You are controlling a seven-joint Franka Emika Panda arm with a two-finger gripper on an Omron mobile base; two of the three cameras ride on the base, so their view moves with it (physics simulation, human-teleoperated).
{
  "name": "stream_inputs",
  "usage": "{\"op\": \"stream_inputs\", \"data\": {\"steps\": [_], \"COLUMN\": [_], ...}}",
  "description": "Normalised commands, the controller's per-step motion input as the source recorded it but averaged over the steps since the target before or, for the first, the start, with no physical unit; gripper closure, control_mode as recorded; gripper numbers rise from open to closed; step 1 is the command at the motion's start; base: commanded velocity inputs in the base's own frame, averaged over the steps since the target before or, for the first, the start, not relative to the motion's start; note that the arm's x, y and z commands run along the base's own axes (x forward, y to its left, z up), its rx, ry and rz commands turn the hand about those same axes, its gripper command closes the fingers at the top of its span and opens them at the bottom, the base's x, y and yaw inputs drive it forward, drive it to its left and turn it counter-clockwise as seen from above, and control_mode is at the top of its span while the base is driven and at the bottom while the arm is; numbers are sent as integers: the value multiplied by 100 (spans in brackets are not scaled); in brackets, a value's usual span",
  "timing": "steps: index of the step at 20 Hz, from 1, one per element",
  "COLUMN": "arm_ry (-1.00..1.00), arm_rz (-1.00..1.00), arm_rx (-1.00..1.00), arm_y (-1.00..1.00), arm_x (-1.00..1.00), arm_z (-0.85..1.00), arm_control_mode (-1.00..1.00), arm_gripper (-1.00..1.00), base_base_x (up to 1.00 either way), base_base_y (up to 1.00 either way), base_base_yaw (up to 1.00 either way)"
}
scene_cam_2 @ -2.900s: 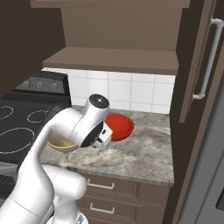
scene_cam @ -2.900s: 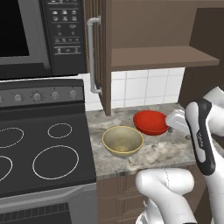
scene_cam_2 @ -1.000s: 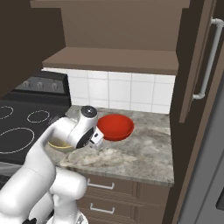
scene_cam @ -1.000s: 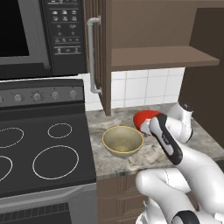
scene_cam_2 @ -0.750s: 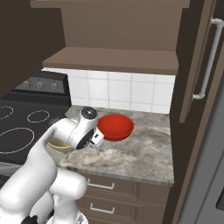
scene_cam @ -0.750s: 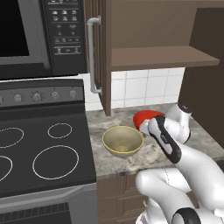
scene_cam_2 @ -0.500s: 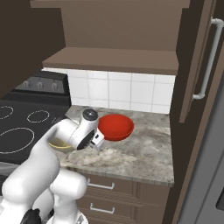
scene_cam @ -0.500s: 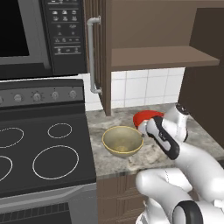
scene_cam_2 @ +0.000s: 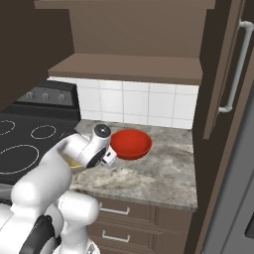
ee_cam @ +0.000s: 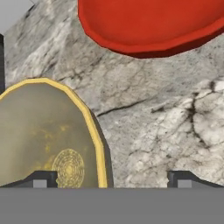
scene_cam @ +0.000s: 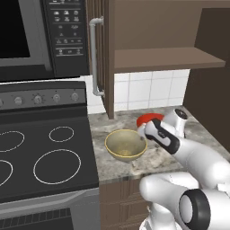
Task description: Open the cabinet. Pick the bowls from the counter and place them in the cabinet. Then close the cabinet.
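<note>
Gripper point(ee_cam: 111, 179) spread wide, low over counter point(ee_cam: 166, 122) — straddling yellow rim of tan bowl point(ee_cam: 43, 135), nothing pinched. Red bowl point(ee_cam: 148, 24) just beyond, bowls apart. Cabinet point(scene_cam: 166, 54) doors open, shelf bare.

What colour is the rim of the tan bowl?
Yellow; the rim of the tan bowl shows best in the hand view.

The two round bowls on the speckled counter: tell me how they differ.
The glossy red bowl is plain red all over; the beige-tan bowl has a yellowish rim and a mottled inside. The red one sits nearer the white tiled wall, the tan one nearer the black stovetop. Both are upright, similar in size, on the stone counter.
</note>
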Motion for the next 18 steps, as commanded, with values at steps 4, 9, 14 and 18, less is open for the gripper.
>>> {"op": "stream_inputs", "data": {"steps": [4, 9, 14, 18], "arm_ry": [0, 0, 0, 0], "arm_rz": [0, 0, 0, 0], "arm_rx": [0, 1, 5, 1], "arm_y": [14, 16, 6, 18], "arm_x": [15, 6, 0, 1], "arm_z": [-2, -15, -27, -23], "arm_control_mode": [-100, -100, -100, -100], "arm_gripper": [-100, -100, -100, -100], "base_base_x": [0, 0, 0, 0], "base_base_y": [0, 0, 0, 0], "base_base_yaw": [0, 0, 0, 0]}}
